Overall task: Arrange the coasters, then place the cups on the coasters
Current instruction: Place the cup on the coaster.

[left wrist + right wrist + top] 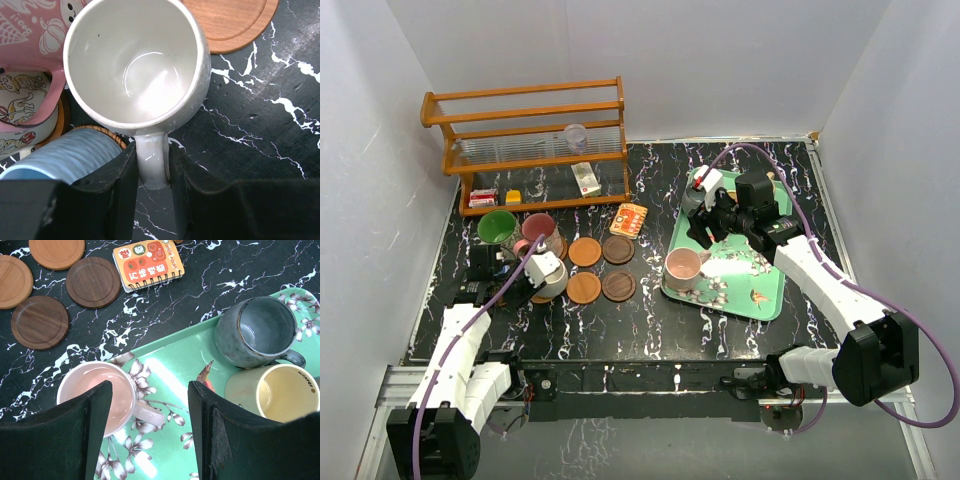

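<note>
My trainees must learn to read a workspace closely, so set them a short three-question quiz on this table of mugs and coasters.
1. True or false: the grey mug stands on a coaster.
2. How many bare coasters lie on the table?
3. Which mug's handle lies between the left gripper's fingers? A pink, B off-white, C yellow.
Key: 1 false, it stands on the green tray; 2 four; 3 B, the off-white mug.
</note>
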